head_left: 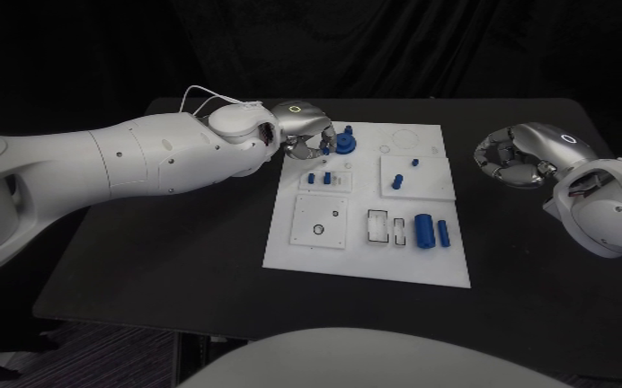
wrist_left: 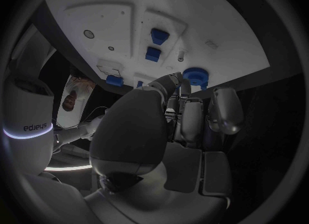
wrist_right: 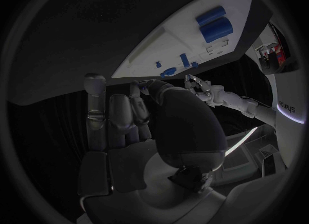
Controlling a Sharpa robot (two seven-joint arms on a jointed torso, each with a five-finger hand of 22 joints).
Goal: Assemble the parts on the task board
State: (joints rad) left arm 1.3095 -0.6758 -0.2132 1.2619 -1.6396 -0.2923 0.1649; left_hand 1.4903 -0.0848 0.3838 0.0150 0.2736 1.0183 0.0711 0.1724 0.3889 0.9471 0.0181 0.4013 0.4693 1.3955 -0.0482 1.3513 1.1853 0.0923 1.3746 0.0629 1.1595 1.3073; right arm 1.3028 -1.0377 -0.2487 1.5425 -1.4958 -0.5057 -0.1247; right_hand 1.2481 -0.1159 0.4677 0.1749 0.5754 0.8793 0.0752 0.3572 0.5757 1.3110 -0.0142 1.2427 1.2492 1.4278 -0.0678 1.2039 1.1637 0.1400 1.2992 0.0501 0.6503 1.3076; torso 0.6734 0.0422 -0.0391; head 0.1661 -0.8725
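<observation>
Left robot hand (head_left: 306,136) touching blue part (head_left: 345,142) at task board (head_left: 369,262) far corner

My left hand (head_left: 306,136) sits at the task board's (head_left: 292,258) far left corner, touching the round part (head_left: 345,143) standing just right of it. Nearer me from that hand stand small parts (head_left: 325,177); two cylinders (head_left: 431,231) lie further right. My right hand (head_left: 516,158) hangs off the board's right edge.
</observation>
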